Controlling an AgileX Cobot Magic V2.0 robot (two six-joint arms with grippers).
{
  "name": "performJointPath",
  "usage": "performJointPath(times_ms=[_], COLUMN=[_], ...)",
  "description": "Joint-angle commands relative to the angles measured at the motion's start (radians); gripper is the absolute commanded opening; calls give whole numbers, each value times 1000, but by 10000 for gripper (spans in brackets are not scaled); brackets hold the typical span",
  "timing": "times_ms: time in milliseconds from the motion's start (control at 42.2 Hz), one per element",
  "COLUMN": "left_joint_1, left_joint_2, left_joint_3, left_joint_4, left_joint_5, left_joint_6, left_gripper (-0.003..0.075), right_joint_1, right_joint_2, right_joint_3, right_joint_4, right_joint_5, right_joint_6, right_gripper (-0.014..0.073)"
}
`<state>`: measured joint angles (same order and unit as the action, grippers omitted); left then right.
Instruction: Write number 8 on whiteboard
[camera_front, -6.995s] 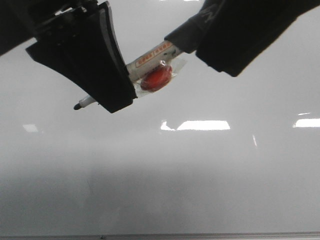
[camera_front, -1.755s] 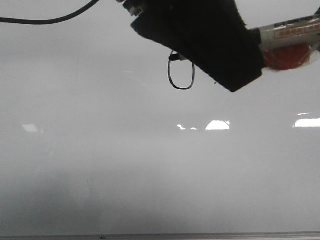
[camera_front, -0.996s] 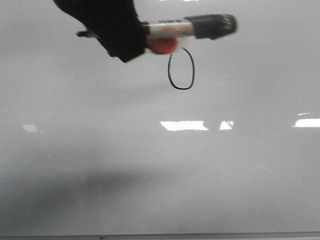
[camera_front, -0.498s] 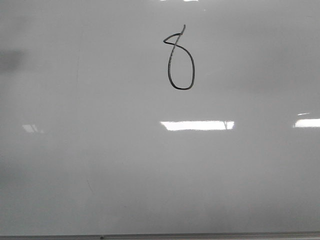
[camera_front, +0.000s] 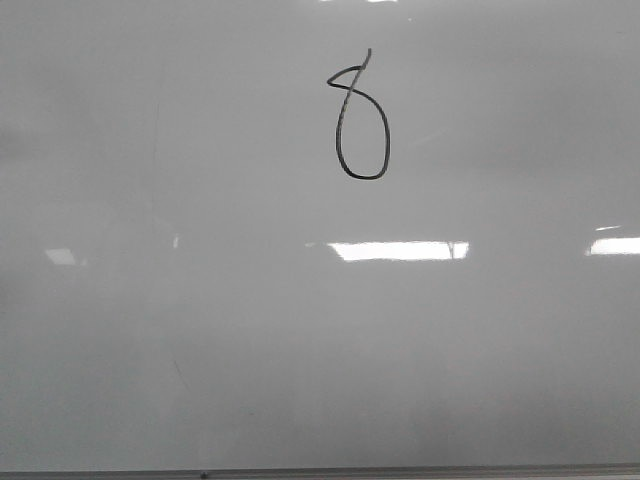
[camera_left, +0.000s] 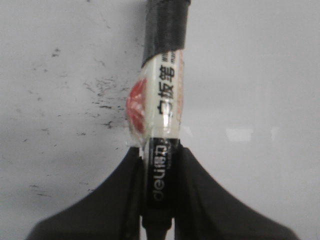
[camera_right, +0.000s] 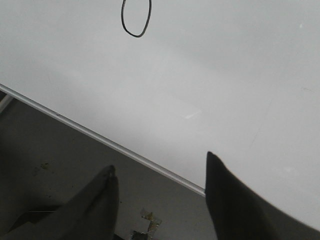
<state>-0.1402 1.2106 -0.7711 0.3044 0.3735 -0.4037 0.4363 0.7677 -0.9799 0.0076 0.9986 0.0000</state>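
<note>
The number 8 (camera_front: 360, 118) is drawn in thin black marker high on the whiteboard (camera_front: 300, 340), with a tall lower loop and a small pinched upper loop with a tail. Its lower loop also shows in the right wrist view (camera_right: 136, 18). No gripper shows in the front view. My left gripper (camera_left: 159, 150) is shut on a marker (camera_left: 162, 105) with a white labelled barrel, black cap end and a red blob taped to it. My right gripper (camera_right: 160, 172) is open and empty, over the whiteboard's metal edge strip (camera_right: 100, 141).
Bright rectangular light reflections (camera_front: 398, 251) lie across the board. The board surface under the left gripper has dark scuff specks (camera_left: 102, 92). Beyond the board's edge is a dark grey surface (camera_right: 55, 150) with a scrap of tape (camera_right: 150, 218).
The left gripper with the marker has left the front view, going to the left. The whole 8 is uncovered, and the board is bare of arms.
</note>
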Motion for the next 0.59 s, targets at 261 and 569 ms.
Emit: performJointPath(times_ms=[261, 569], left_joint_1=[5, 5], left_joint_2=[130, 200], left_joint_3=[-26, -26], left_joint_4=[-6, -6], left_joint_5=[-246, -284], left_joint_6=[-65, -65], left_gripper=[-9, 63], right_joint_1=[-3, -3], right_joint_2=[-3, -3], right_joint_3=[-30, -30], right_joint_4=[-15, -15], right_joint_5=[-65, -65], right_joint_6=[0, 0], right_gripper=[412, 412])
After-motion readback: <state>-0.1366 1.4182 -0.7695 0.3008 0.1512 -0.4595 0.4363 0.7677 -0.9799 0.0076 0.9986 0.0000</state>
